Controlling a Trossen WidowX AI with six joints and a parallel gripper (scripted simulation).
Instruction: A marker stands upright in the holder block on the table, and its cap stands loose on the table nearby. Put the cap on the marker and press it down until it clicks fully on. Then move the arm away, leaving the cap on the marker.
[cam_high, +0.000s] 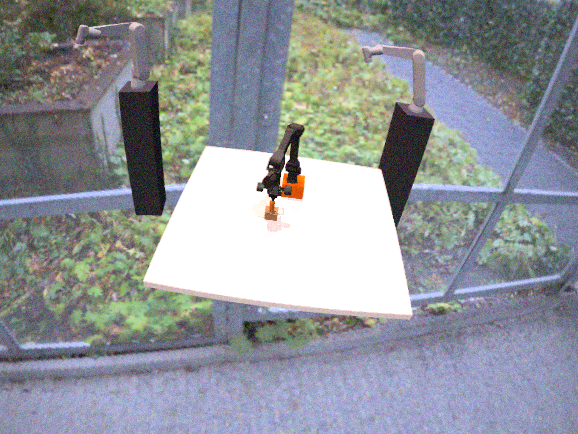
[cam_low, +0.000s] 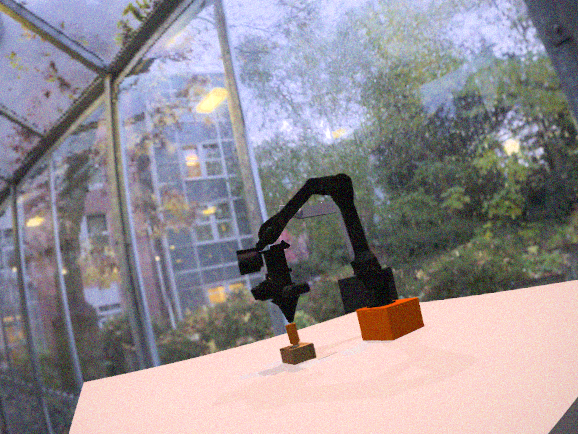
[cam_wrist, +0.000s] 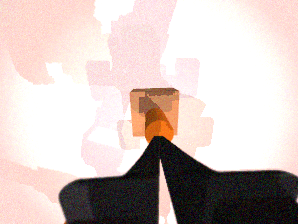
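Note:
An orange cap (cam_high: 272, 206) (cam_low: 292, 333) (cam_wrist: 159, 131) stands upright over the marker's place in the brown holder block (cam_high: 271, 215) (cam_low: 298, 354) (cam_wrist: 172, 117). The marker itself is hidden under the cap, and I cannot tell whether the cap is fully on. My gripper (cam_high: 273, 199) (cam_low: 291, 321) (cam_wrist: 158, 140) is shut and empty, pointing down. Its joined fingertips are right at the cap's top, touching it or very close. In the wrist view they cover the near edge of the cap's top.
The holder block stands on the white table (cam_high: 325, 260) (cam_low: 200, 390). My arm's orange base block (cam_high: 294, 190) (cam_low: 390, 321) is behind it. Two pale arms on dark pillars (cam_high: 142, 150) (cam_high: 407, 145) stand beyond the table's left and right sides.

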